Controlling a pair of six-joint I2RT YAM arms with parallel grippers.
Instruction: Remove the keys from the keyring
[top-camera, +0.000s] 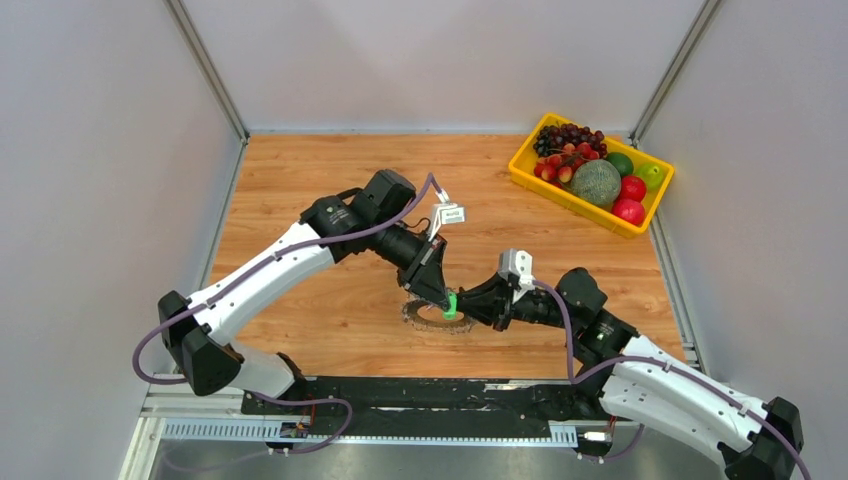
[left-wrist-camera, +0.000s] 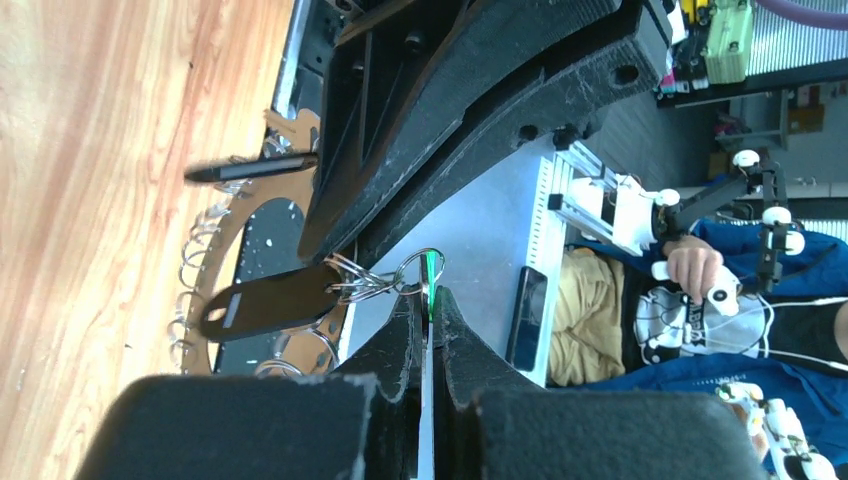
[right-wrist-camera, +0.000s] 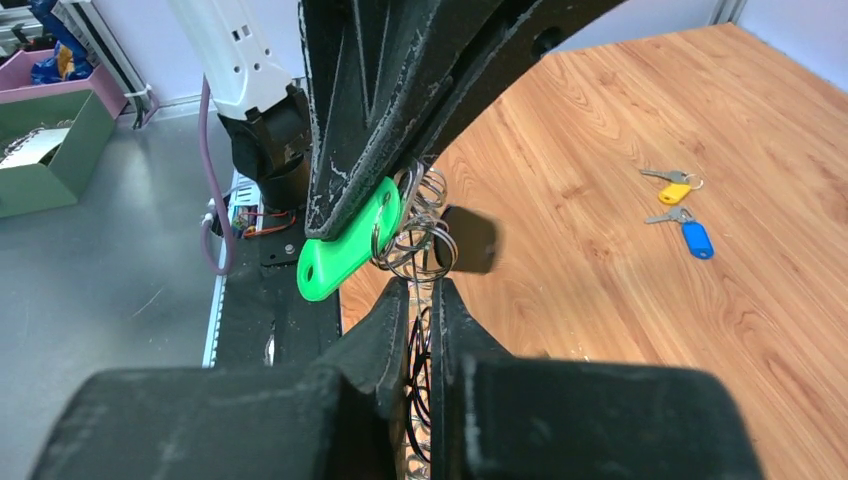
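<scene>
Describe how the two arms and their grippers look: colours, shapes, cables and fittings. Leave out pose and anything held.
Both the left arm and right arm have glossy white shells between bulky black joints. A purple cable runs along each. A small white block sits near each wrist. The left gripper and right gripper are matte black, with rough, tapering fingers and triangular cut-outs.
</scene>
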